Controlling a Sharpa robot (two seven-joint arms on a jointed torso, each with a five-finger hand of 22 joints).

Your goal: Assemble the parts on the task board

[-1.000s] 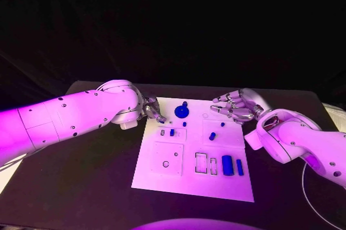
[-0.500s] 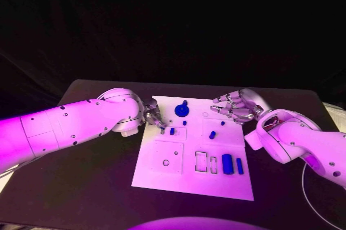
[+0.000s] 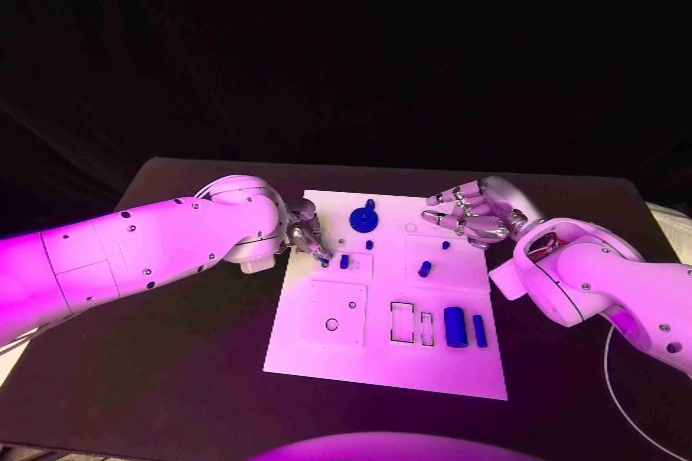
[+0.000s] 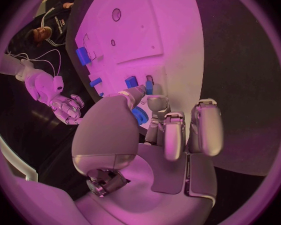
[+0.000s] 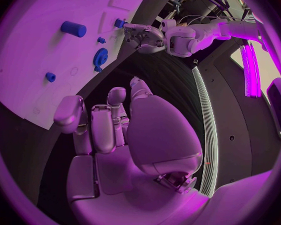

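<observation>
- Because it is small, stiff and light, the blue part [image 4: 140, 116], pinched at the left hand [image 3: 304, 231] fingertips, needs a side grip.
- Beneath lies the task board [image 3: 387, 366].
- The right hand [image 3: 469, 214], curled and holding nothing, hovers opposite.

Left hand [image 3: 304, 237] now over task board [image 3: 378, 333]

Dark robot lab: black table [image 3: 188, 361].
</observation>
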